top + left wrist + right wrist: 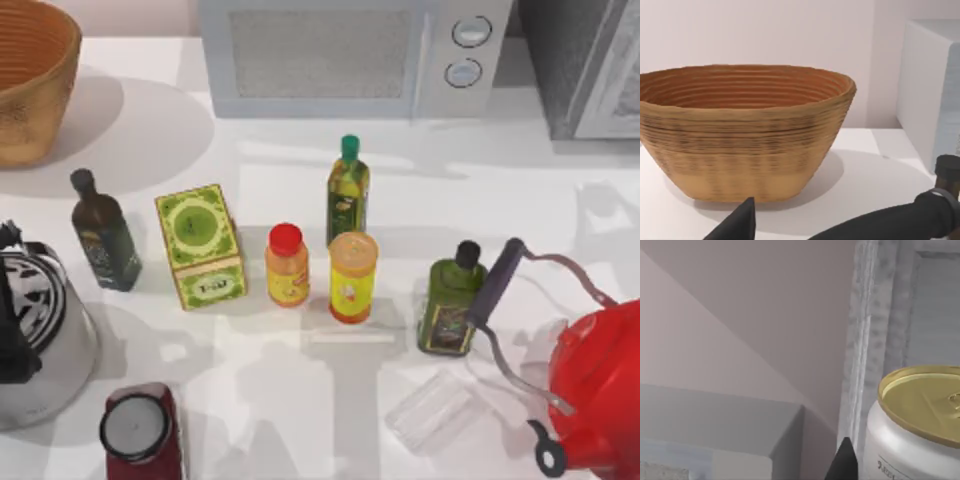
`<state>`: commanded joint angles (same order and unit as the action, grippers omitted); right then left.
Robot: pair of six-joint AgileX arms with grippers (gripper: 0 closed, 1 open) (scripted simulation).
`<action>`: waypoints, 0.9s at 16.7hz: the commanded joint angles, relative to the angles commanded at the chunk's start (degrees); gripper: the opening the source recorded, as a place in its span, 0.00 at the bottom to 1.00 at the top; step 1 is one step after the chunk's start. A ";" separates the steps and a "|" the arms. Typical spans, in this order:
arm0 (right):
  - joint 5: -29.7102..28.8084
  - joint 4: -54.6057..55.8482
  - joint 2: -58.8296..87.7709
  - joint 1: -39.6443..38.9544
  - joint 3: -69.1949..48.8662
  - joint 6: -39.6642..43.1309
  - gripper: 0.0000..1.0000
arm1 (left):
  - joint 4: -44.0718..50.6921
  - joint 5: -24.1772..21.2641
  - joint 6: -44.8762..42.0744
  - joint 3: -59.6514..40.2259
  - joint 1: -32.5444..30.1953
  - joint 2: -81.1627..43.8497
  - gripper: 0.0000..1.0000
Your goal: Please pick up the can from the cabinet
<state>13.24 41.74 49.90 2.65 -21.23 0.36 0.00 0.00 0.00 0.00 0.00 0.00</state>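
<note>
The can point(910, 440), white-bodied with a gold round top, stands very close in the right wrist view. It is in front of the cabinet's point(867, 340) speckled grey frame and pale door panel. My right gripper point(845, 462) appears as a dark point right beside the can's side, touching or nearly touching it. In the top view the cabinet point(575, 80) is the grey box at the back right corner. My left gripper point(746, 222) is near the woven basket point(740, 130) at the back left.
A white microwave point(350, 60) stands at the back centre. Several bottles and jars cluster mid-table around a green box point(200, 245). A silver kettle point(40, 340) sits at the left, a red kettle point(595, 390) at the right, a dark red cylinder point(140, 430) at the front left.
</note>
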 joint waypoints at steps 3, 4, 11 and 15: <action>2.27 5.93 7.40 0.60 -3.02 0.23 0.00 | 0.00 0.00 0.00 0.00 0.00 0.00 1.00; 3.02 7.80 9.79 0.85 -3.95 0.39 0.00 | 0.00 0.00 0.00 0.00 0.00 0.00 1.00; 9.01 19.92 26.10 2.04 -9.67 0.67 0.00 | 0.00 0.00 0.00 0.00 0.00 0.00 1.00; 13.11 26.18 34.89 2.12 -12.45 0.01 0.00 | 0.00 0.00 0.00 0.00 0.00 0.00 1.00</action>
<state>26.35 67.91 84.79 4.77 -33.68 0.37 0.00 0.00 0.00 0.00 0.00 0.00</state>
